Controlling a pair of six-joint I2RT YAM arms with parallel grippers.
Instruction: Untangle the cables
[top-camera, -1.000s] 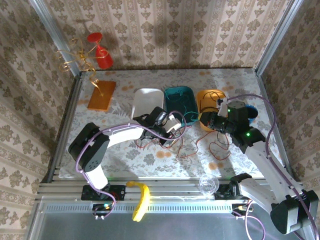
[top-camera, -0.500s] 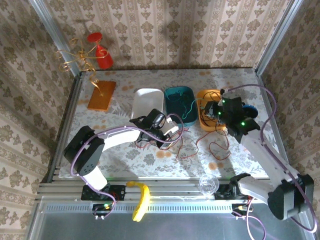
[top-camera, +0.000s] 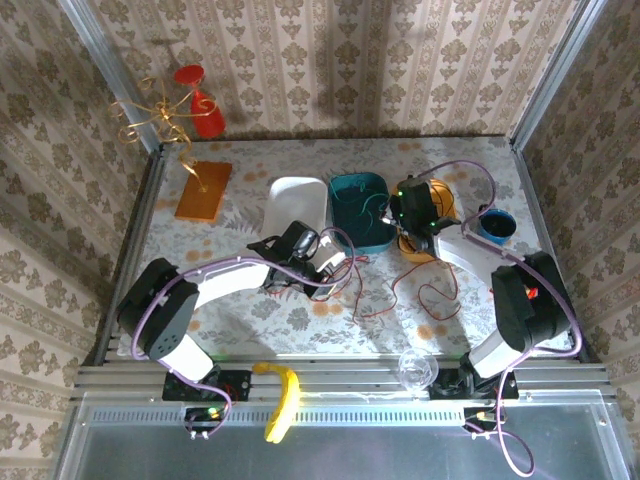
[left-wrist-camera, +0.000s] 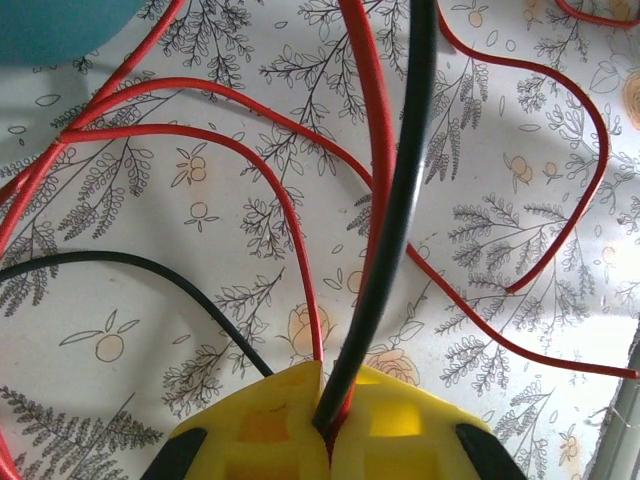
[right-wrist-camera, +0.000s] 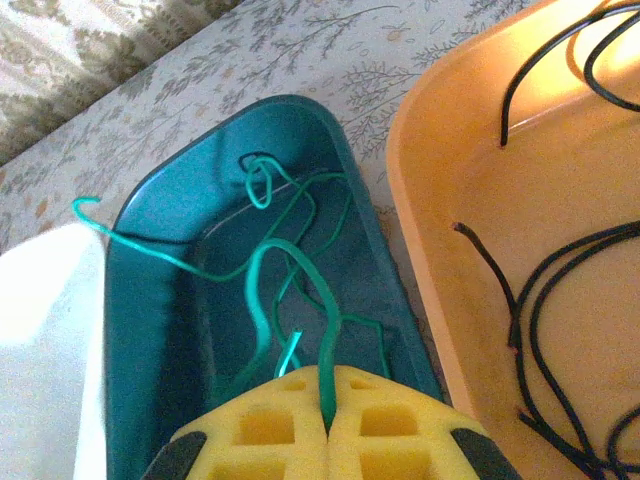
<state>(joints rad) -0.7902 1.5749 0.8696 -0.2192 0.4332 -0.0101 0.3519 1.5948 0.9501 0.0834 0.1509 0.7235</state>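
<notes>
1. Near the middle of the pale flower-printed table (top-camera: 240, 305), the left gripper (left-wrist-camera: 328, 428) is pressing its yellow fingertip pads (left-wrist-camera: 260, 425) flat together (their faces are meeting along one seam). A thin black wire (left-wrist-camera: 398, 200) and a thin red wire (left-wrist-camera: 383, 150) are both running into that seam.
2. Around that pinch, more red wire loops (left-wrist-camera: 288, 215) are sprawling over the tablecloth, and a second black strand (left-wrist-camera: 130, 260) is curving in from the left and reaching the pads' edge.
3. Over the deep teal plastic tray (right-wrist-camera: 145, 340), the right gripper (right-wrist-camera: 328, 415) is hovering with its own yellow pads (right-wrist-camera: 260, 435) squeezed tight on a thin green wire (right-wrist-camera: 328, 350).
4. That green wire is arching up from the pads and coiling inside the teal tray (one hooked end is reaching over the left rim).
5. Just right of the teal tray, a rounded orange plastic tray (right-wrist-camera: 460, 150) is holding several loose black wires (right-wrist-camera: 487, 267). A white plastic tray (right-wrist-camera: 40, 330) is sitting against the teal tray's other side.
6. Seen from above, the three trays are lining up side by side on the far half of the table. A small blue bowl (top-camera: 497, 225) is sitting to the right of the orange one, and a flat orange board (top-camera: 203, 190) is lying well apart to the left.
7. At the near edge, a curved yellow object (top-camera: 283, 395) and a clear drinking glass (top-camera: 417, 370) are resting on the metal frame (top-camera: 350, 382).
</notes>
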